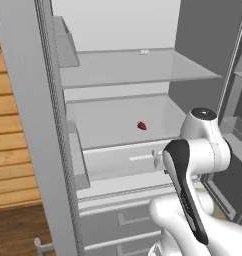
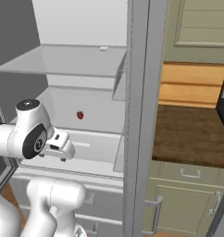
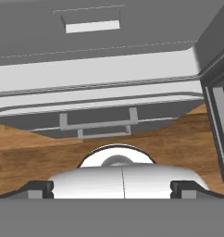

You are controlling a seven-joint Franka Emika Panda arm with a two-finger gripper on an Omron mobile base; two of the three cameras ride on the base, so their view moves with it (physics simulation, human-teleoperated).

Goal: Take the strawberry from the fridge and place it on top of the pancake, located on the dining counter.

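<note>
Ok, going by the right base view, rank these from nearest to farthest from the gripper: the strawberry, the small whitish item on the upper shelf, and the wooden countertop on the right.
1. The strawberry, on the lower fridge shelf just up and right of the open gripper.
2. The small whitish item, on the upper shelf, higher and deeper in.
3. The wooden countertop, outside the fridge, far right past its door edge.

We find the arm (image 1: 195,165) glossy white throughout, built of rounded, swollen segments. A long dark insert (image 1: 185,192) runs along one link, black with a faint row of small marks. One joint ends in a flat round cap (image 1: 204,114), dark grey with a paler ring. From the right base view we note a round dark disc (image 2: 36,141) set into the joint housing.
</note>
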